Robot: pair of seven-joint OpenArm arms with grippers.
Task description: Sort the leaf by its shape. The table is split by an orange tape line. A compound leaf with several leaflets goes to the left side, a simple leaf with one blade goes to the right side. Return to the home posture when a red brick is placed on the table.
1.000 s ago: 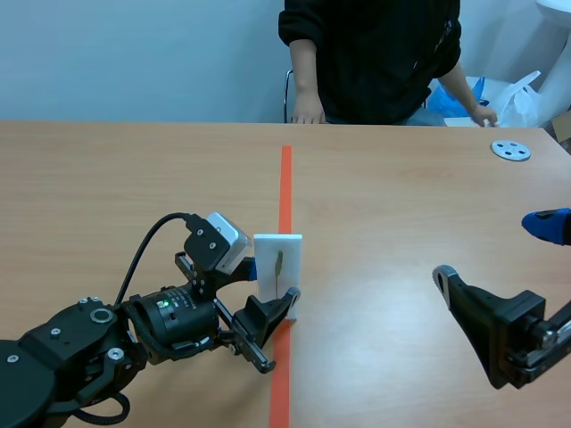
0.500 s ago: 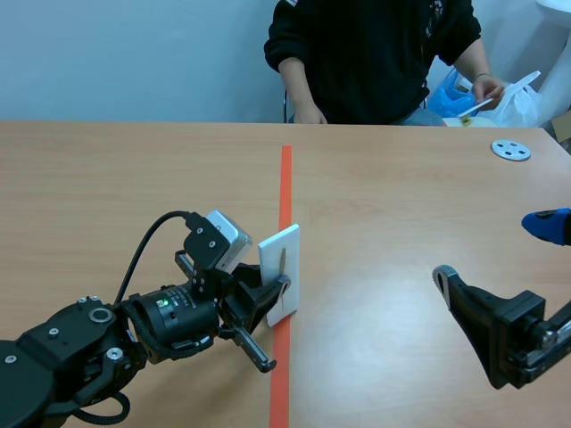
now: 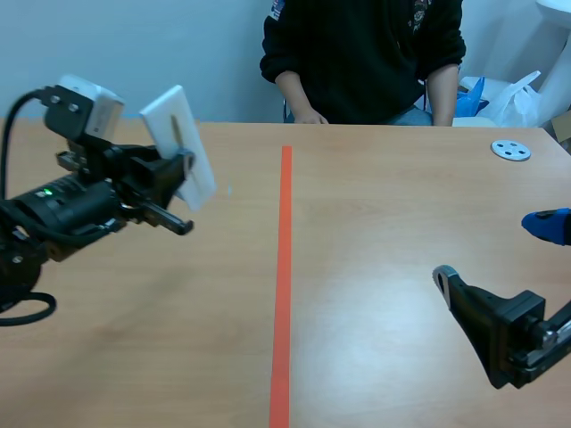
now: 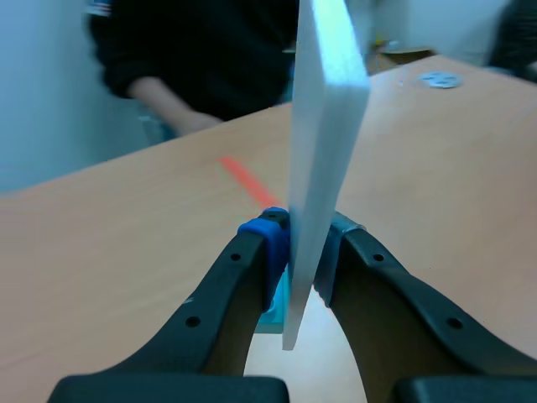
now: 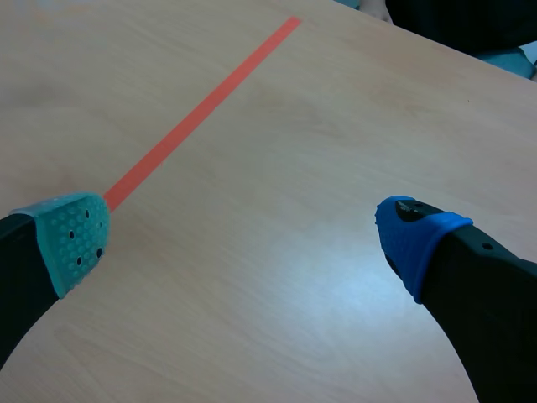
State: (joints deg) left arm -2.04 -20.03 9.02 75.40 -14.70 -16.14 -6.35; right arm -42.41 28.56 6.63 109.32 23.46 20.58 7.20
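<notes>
Scene view: set low between the arms, facing across the table (image 3: 384, 223). Left wrist: raised, just behind jaws clamped on the white card (image 4: 323, 126), facing forward. Right wrist: close above the tabletop, behind parted jaws. Shared by all: orange tape line (image 5: 201, 109), ahead of the jaws

The left arm (image 3: 62, 209) stands raised at the far left, its left pincer (image 3: 174, 183) pointing right, fingers clamped on a card (image 3: 178, 134). The right arm (image 3: 517, 334) lies low at the near right, its right pincer (image 3: 495, 254) spread wide, holding nothing.
</notes>
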